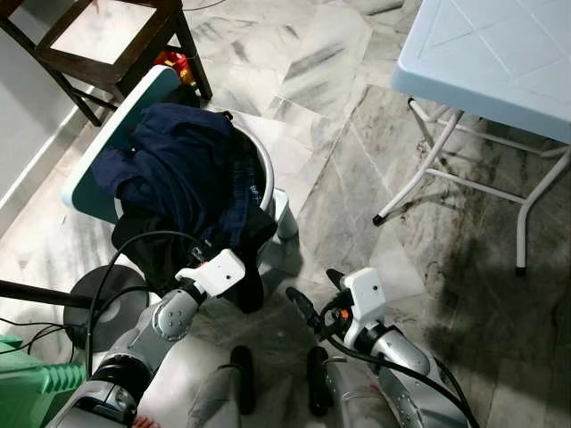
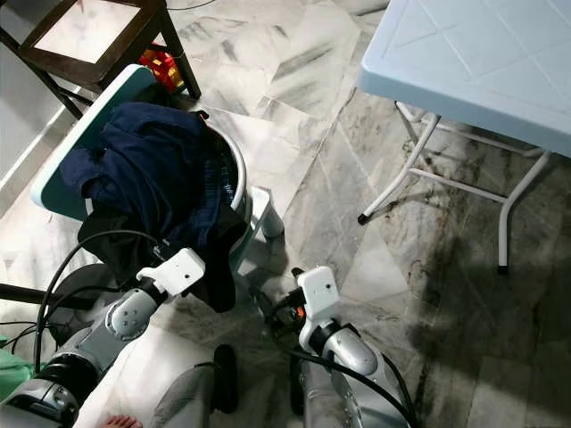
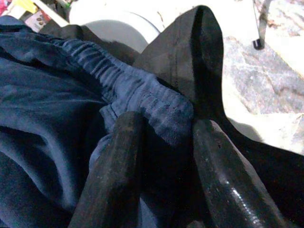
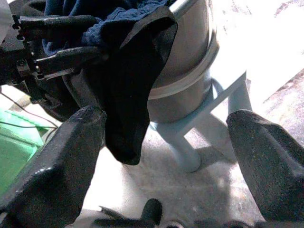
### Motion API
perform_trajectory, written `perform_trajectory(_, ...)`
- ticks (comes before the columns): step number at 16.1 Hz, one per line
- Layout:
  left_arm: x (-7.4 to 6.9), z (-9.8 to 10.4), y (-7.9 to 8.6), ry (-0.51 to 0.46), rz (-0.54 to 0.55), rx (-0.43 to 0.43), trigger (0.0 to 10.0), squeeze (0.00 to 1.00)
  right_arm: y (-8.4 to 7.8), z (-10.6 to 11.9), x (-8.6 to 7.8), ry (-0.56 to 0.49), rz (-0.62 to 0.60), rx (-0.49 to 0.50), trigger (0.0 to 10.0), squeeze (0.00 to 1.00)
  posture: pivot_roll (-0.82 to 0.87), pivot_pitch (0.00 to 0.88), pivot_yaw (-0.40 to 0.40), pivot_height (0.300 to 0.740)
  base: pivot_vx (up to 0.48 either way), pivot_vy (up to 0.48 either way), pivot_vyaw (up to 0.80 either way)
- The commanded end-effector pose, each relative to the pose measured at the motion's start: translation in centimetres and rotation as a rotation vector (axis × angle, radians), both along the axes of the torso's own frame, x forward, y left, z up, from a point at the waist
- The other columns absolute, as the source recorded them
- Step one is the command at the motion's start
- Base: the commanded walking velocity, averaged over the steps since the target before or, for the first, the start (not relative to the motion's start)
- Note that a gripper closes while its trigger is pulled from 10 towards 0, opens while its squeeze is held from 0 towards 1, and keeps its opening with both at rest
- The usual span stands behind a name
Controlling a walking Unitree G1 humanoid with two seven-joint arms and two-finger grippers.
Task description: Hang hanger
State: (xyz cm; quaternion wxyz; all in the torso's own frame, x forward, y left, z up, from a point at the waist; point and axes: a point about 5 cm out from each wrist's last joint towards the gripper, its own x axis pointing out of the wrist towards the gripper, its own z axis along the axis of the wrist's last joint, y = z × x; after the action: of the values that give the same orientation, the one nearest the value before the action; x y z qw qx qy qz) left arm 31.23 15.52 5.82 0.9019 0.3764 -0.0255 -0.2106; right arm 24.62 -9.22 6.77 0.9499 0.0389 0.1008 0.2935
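A marble-patterned floor (image 1: 357, 187) runs under a pale blue folding tabletop (image 1: 500, 53) and a dark wooden chair (image 1: 107, 45). Beside the chair stands a round tub (image 4: 190, 61) heaped with navy clothes (image 1: 178, 169) and a black garment (image 4: 133, 95) draped over its rim. The left arm reaches forward, bent at the elbow, its left end effector (image 3: 161, 156) pressed into the pile — fingers narrowed around a ribbed navy waistband (image 3: 156, 104). The right arm is raised in front of the body, its right end effector (image 4: 166, 142) spread wide and facing the tub, holding nothing. I cannot make out a hanger.
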Motion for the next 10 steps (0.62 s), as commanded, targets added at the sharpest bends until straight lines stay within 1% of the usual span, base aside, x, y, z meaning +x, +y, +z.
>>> perform_trajectory(1,-0.7,-1.1,0.7,0.041,0.021,0.007,0.0,0.00,0.1,-0.8,-0.5,0.032,-0.002,-0.003,10.0,0.00,-0.04,0.350,0.061,0.740,0.000,0.000,0.00)
perform_trajectory(6,-0.6,-1.2,0.8,0.040,0.029,-0.001,0.0,0.00,0.1,-0.8,-0.4,0.030,-0.002,-0.004,10.0,0.00,-0.04,0.345,0.059,0.740,0.000,0.000,0.00)
perform_trajectory(7,-0.5,-0.9,0.8,0.026,0.049,-0.032,0.0,0.00,0.1,-0.8,-0.4,0.029,-0.003,-0.005,10.0,0.00,-0.04,0.343,0.059,0.740,0.000,0.000,0.00)
perform_trajectory(8,-0.2,-0.3,0.7,-0.003,0.083,-0.085,0.0,0.00,0.0,-0.8,-0.4,0.029,-0.004,-0.006,10.0,0.00,-0.04,0.341,0.057,0.740,0.000,0.000,0.00)
perform_trajectory(10,0.1,0.7,0.3,-0.062,0.102,-0.147,0.0,0.00,-0.1,-0.9,-0.2,0.024,-0.009,-0.009,10.0,0.00,-0.03,0.328,0.054,0.740,0.000,0.000,0.00)
